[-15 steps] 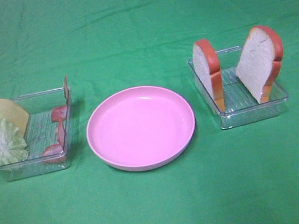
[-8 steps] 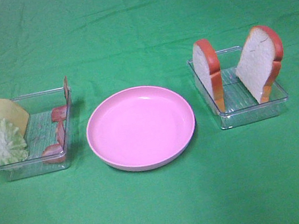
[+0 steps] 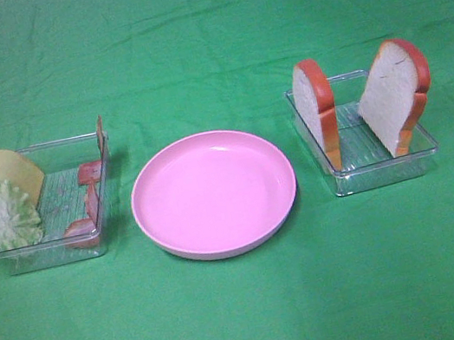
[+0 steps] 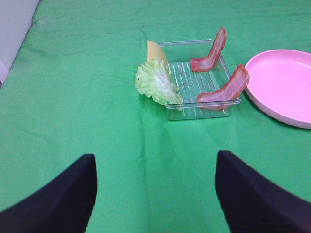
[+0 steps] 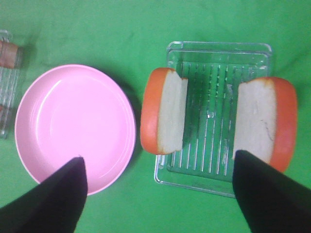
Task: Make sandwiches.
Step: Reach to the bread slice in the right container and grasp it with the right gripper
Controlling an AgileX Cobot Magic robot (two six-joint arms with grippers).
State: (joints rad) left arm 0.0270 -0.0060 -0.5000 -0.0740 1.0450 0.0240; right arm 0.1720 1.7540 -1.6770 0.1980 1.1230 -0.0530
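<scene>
Right wrist view: bread slices [image 5: 163,114] stand upright in a clear tray [image 5: 218,53] at 3 o'clock of the pink plate [image 5: 73,121]; right fingers [image 5: 48,199] wide above them, left fingers [image 4: 58,199] wide too. Probably the first step: next, descend and close on one slice

tablecloth [image 3: 189,53]: matt fabric, creased | tray [image 3: 385,170]: clr ribbed plastic | plate [image 3: 213,192]: glossy | bread slices [image 3: 391,101]: matt

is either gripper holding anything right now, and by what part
Nothing is held. The left gripper and right gripper are both open and empty; the bread slices stand untouched in their tray.
</scene>
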